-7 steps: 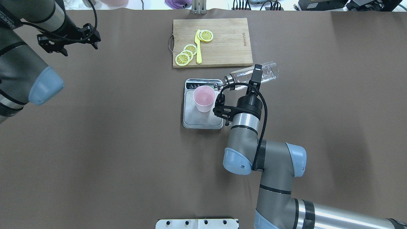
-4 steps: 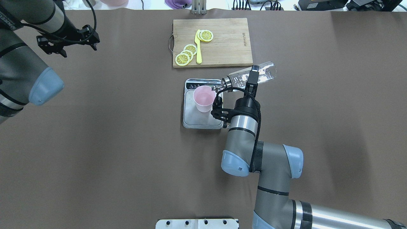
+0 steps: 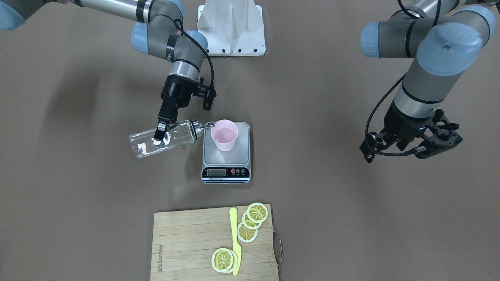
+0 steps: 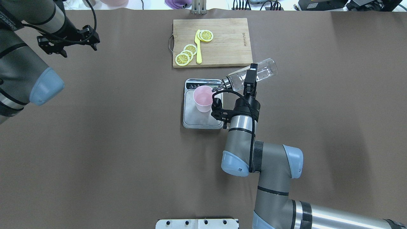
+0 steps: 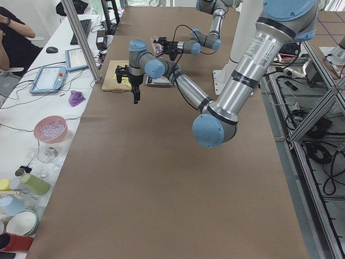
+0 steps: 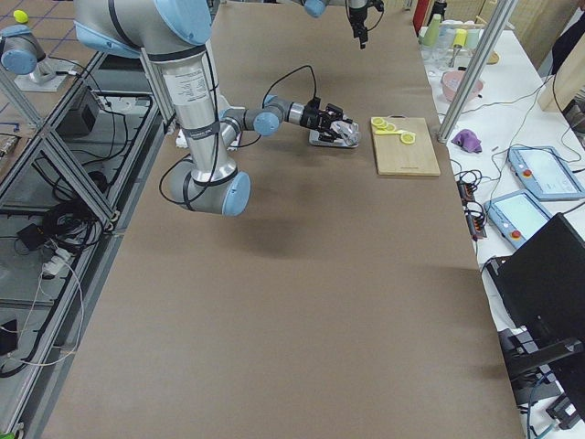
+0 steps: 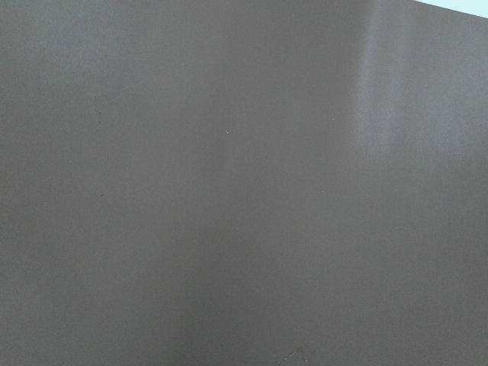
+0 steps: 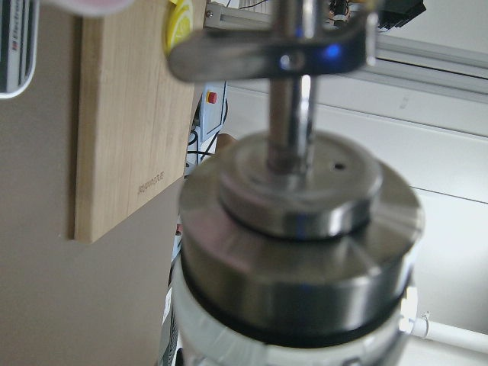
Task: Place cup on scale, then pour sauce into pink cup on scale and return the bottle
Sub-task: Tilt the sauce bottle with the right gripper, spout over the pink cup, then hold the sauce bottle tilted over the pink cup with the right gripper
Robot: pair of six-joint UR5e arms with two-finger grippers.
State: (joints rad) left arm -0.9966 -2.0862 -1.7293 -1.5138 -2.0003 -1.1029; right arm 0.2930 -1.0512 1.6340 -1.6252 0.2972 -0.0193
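Front-facing view: left of centre, the right gripper [image 3: 160, 132] is clamping a clear cylindrical glass bottle [image 3: 177, 137] lying almost level. Its shiny spout is reaching over the rim of the tapered pale pink plastic cup [image 3: 224, 135], which is standing on the brushed silver rectangular scale [image 3: 243, 154] at centre.

Overhead view: the left gripper [image 4: 67, 39] is hanging at upper left, and it is wide open.

Right wrist view: the ringed steel cap [image 8: 301, 221] is looming large and blurred.

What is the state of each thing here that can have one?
cup, upright on the scale, open end up.
scale, lying flat, bearing the cup.
bottle, tipped near level toward the cup.
right claw, shut on the bottle.
left claw, off to the side; wide open.
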